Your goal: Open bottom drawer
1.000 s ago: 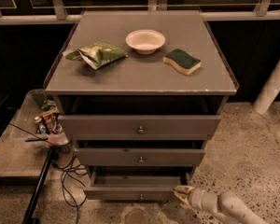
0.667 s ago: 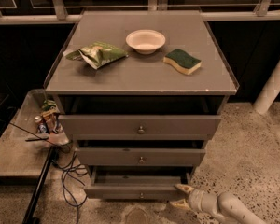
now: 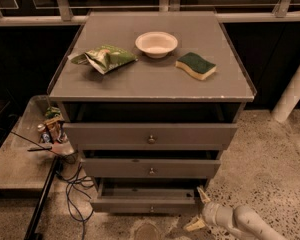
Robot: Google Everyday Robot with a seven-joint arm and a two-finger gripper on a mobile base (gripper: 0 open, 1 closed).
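Bottom drawer, the slimmest flat grey front with a small round metal knob, sits at 6 o'clock in the view. It is the lowest of three drawers in the grey cabinet. It is pulled part-way out, further than the two above it, and the strip of its plain grey inside that shows holds nothing visible. The middle drawer and top drawer also stand slightly out from the frame; their insides are too dark to read.

The pale two-finger gripper is at 5 o'clock, low over the speckled floor, just beside the bottom drawer's right end. Its fingers are spread apart and grasp nothing, one pointing up toward the drawer corner, the other down.

On the cabinet top, a round white bowl at 12 o'clock lies empty. A crumpled green packet is at 11 o'clock and a green-and-yellow sponge at 1 o'clock.

At 9 o'clock a low grey tray carries a cluster of small packets and cans, with dark cables trailing beside it.
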